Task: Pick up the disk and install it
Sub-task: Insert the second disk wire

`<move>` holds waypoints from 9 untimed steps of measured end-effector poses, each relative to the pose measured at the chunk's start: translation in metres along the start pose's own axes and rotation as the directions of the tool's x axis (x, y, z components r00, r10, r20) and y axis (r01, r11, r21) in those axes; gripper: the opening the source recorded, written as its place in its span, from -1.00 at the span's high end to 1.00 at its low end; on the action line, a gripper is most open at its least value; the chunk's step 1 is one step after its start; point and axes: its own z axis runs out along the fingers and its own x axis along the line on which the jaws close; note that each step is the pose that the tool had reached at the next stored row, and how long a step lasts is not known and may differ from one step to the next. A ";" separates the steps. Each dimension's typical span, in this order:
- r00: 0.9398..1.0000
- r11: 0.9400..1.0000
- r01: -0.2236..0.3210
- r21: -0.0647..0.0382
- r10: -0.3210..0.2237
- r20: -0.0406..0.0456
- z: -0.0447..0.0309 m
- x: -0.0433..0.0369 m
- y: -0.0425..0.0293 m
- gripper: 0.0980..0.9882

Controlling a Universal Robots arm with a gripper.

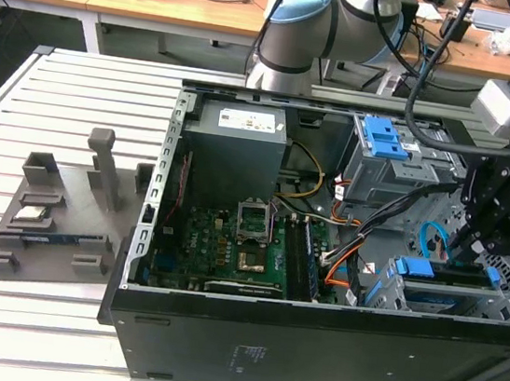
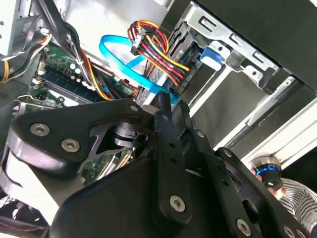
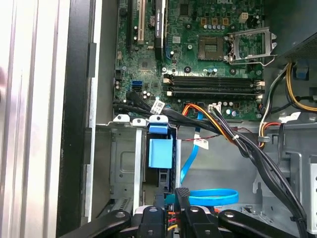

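The gripper [image 1: 469,252] hangs over the drive cage [image 1: 448,296] at the exterior view's right end of the open computer case [image 1: 309,348], fingers clenched on the top edge of the disk [image 3: 160,163]. The disk stands on edge directly below the gripper, partly sunk into the cage slot, its long axis running down into the cage. Its blue carrier tab [image 3: 160,152] faces the motherboard [image 3: 208,54].
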 end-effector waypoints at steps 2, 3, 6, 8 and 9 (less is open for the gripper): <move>1.000 1.000 0.001 -0.001 -0.001 0.004 0.0016 -0.0001 -0.0006 0.98; 1.000 1.000 0.001 -0.002 -0.001 0.006 0.0026 -0.0001 -0.0014 0.98; 1.000 1.000 0.001 -0.012 -0.001 0.006 0.0077 0.0003 -0.0092 0.98; 1.000 1.000 0.001 -0.012 -0.001 0.006 0.0095 0.0002 -0.0093 0.98; 1.000 1.000 0.001 -0.012 -0.001 0.006 0.0105 0.0001 -0.0094 0.98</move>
